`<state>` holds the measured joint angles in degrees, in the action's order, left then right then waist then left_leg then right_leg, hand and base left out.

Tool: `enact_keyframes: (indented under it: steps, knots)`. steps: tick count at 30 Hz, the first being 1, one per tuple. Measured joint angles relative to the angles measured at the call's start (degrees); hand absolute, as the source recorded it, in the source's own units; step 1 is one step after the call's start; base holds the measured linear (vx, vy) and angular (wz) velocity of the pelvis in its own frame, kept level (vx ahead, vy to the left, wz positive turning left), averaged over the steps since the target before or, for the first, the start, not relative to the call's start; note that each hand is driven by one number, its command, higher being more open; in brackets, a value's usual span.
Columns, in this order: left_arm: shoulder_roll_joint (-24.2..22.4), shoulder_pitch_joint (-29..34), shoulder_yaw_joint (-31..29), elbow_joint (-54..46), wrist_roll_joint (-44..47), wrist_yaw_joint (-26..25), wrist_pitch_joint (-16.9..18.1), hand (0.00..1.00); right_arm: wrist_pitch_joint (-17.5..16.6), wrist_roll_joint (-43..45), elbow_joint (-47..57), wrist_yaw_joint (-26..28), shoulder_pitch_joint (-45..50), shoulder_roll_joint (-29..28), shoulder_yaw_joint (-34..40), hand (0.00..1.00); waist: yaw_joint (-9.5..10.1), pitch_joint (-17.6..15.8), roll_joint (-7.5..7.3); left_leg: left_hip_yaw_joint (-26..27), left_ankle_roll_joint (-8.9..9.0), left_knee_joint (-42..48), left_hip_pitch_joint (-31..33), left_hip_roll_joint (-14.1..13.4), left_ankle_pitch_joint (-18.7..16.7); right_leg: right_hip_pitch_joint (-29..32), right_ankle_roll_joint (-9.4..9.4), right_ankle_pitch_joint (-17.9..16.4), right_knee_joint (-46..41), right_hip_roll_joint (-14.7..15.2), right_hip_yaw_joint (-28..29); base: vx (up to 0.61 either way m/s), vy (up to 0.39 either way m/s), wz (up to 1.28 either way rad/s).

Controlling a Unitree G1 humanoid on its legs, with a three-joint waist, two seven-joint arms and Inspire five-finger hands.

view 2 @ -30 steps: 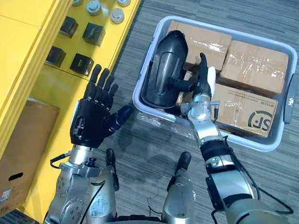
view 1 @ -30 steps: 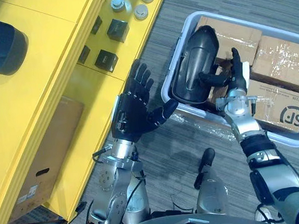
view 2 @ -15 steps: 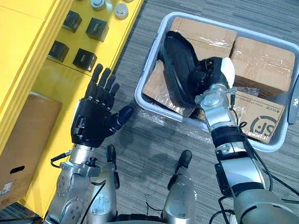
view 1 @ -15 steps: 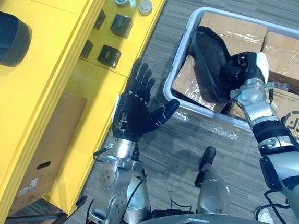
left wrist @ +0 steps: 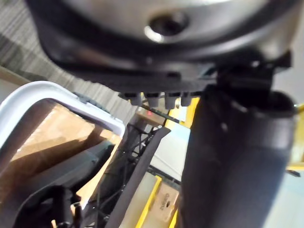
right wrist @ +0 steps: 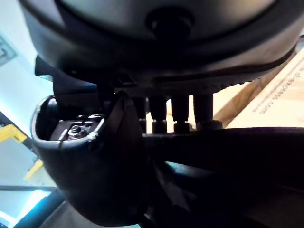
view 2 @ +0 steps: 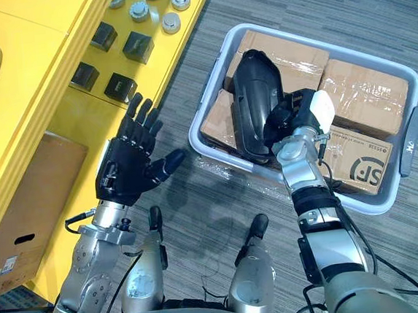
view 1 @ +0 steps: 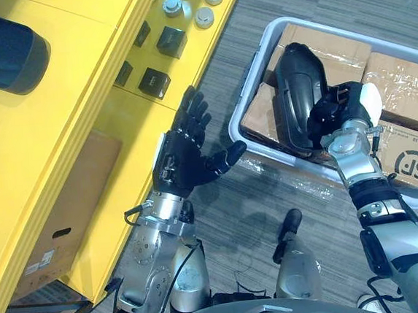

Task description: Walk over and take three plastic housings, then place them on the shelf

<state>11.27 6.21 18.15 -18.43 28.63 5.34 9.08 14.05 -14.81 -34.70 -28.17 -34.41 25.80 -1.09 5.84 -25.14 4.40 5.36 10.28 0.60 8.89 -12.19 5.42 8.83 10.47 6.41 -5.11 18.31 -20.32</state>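
- My right hand [view 1: 340, 112] is closed around a black plastic housing [view 1: 296, 90]. The fingers curl over one edge and the black thumb sits on the near side. My right wrist view shows those fingers hooked across the dark shell.
- The housing lies lengthwise, tilted towards its long side, at about 2 o'clock from me. Its lower edge is inside the grey bin [view 1: 249, 82], among the film-wrapped cardboard boxes [view 1: 401, 88]. I cannot tell whether it rests on a box or hangs just clear.
- I judge the edge grip suits the shell: it is wide and smooth, so the rim gives the fingers something to catch.
- The right forearm reaches straight ahead toward 1 o'clock, wrist turned so the palm faces the housing.
- My left hand [view 1: 183, 159] is open and holds nothing. Its fingers are spread toward 12 o'clock and its thumb points at the bin, and it sits between bin and shelf. It looks ready to support the shell.
- The yellow shelf [view 1: 65, 103] runs along 9 to 11 o'clock. A dark rounded shell [view 1: 2, 50], seemingly another housing, lies on its upper level. Black blocks [view 1: 171, 41] and silver fittings [view 1: 204, 15] sit on the lower one.
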Motion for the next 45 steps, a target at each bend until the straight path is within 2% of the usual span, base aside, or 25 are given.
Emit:
enact_keyframes:
  steps: [4,5,6,8,12,15,19,23,29,33,35,39,40,45]
  knots:
    - [0.02,-1.71,0.13,1.23,0.59,-0.17,-8.71,1.0,-1.63,-2.56,7.35,0.04,4.06,-0.46,-0.03,0.0,-0.9,1.28,-0.21,0.9,-0.03,-0.97,-1.62,0.0,0.21,-0.56,0.03,0.03,0.16,-0.09,0.74,0.0,-0.018,-0.09]
    - [0.05,-2.51,0.13,2.87,1.28,-0.36,-12.29,1.0,-2.9,-5.26,9.67,0.03,5.61,-1.59,-0.05,0.0,-1.76,2.9,-0.7,1.25,-0.03,-1.25,-2.04,0.0,0.2,-0.68,0.04,0.04,0.42,-0.17,0.98,0.01,-0.015,-0.12]
    - [0.05,-3.19,0.21,3.93,1.28,-0.64,-13.71,1.0,-3.39,-5.93,10.66,0.02,6.29,-1.83,-0.06,0.0,-1.82,3.45,-0.87,1.63,-0.02,-1.52,-2.53,-0.03,0.2,-0.78,0.05,0.04,0.47,-0.24,1.33,0.01,-0.016,-0.22]
    - [-0.03,-6.35,1.22,9.25,3.08,-1.28,-18.23,1.0,-5.6,-8.68,13.28,-0.1,7.74,-2.07,-0.6,0.0,-2.79,6.02,-2.01,2.75,0.16,-2.03,-3.61,-0.06,0.06,-1.11,0.33,0.26,1.28,-0.45,2.25,0.0,-0.016,-0.21]
    - [-0.07,-11.1,2.98,15.69,5.62,-3.92,-24.11,1.0,-9.14,-14.15,15.55,-2.74,9.01,-2.4,-1.19,0.0,-4.23,8.73,-3.98,4.46,0.56,-2.9,-5.84,-0.28,-0.25,-2.16,0.62,0.73,2.49,-0.9,3.64,-0.01,-0.013,-0.2]
    - [-0.43,-14.33,3.57,19.88,7.54,-6.54,-24.54,1.0,-10.98,-17.24,18.02,-4.66,10.38,-3.54,-1.65,0.0,-5.09,10.49,-4.97,5.81,0.79,-2.91,-7.03,-0.55,-0.63,-2.5,0.55,1.39,3.52,-1.39,5.03,0.02,-0.011,-0.23]
    - [-1.77,-18.92,2.7,23.43,10.0,-11.08,-24.11,1.0,-14.25,-19.97,19.84,-6.26,11.77,-3.83,-2.39,0.0,-6.23,11.06,-5.22,6.3,0.86,-2.88,-7.65,-0.54,-0.79,-3.39,0.55,1.9,4.51,-1.53,5.22,0.0,-0.008,-0.05]
    - [-2.74,-20.49,0.89,25.94,15.86,-12.84,-21.51,1.0,-17.99,-21.52,19.89,-7.11,13.39,-5.3,-2.53,0.0,-6.19,11.6,-5.51,7.02,0.95,-2.88,-8.57,-0.56,-1.11,-3.84,0.57,1.95,4.7,-1.63,5.99,-0.01,-0.007,-0.08]
    - [-3.28,-20.56,0.05,27.7,25.93,-11.88,-21.11,1.0,-22.56,-23.23,19.89,-7.6,18.68,-8.73,-5.1,0.0,-6.27,13.52,-7.07,7.84,1.15,-2.61,-9.52,-0.55,-2.01,-5.0,0.73,2.39,6.25,-1.8,6.44,0.01,-0.003,-0.06]
    - [-3.76,-22.15,1.49,29.51,31.83,-8.54,-20.64,1.0,-24.82,-25.5,19.88,-7.6,20.12,-8.86,-7.78,0.0,-6.38,14.0,-7.68,7.87,1.16,-2.52,-9.55,-0.54,-2.09,-5.08,0.73,2.4,6.31,-1.8,6.46,0.0,0.0,0.0]
    - [-4.02,-22.4,2.28,29.5,32.56,-6.71,-20.65,1.0,-25.6,-25.48,19.88,-7.6,20.16,-9.56,-8.97,0.0,-6.53,14.05,-7.74,7.84,1.07,-2.4,-9.66,-0.54,-2.19,-5.31,0.73,2.39,6.34,-1.8,6.43,0.0,0.0,0.0]
    - [-4.14,-22.47,4.13,30.64,32.27,-6.51,-20.67,1.0,-26.08,-25.4,19.87,-8.72,20.14,-10.82,-10.24,0.0,-6.44,14.98,-7.71,7.75,1.08,-1.7,-9.69,-0.56,-2.72,-5.76,0.72,2.39,6.54,-1.75,6.33,0.0,0.0,0.0]
    - [-4.14,-22.47,4.22,30.86,32.07,-6.69,-20.67,0.0,-26.08,-25.4,19.88,-8.97,20.14,-10.86,-10.64,0.0,-6.39,15.26,-7.71,7.76,1.08,-1.7,-9.68,-0.55,-2.73,-5.76,0.72,2.39,6.61,-1.75,6.32,0.0,0.0,0.0]
    - [-4.11,-22.52,5.22,31.97,31.47,-8.11,-20.54,0.0,-26.08,-25.26,19.88,-9.01,20.06,-11.0,-12.49,0.0,-6.1,16.29,-7.71,7.59,1.08,-1.68,-9.56,-0.54,-2.73,-5.96,0.78,2.43,6.96,-1.75,6.1,0.0,0.0,0.0]
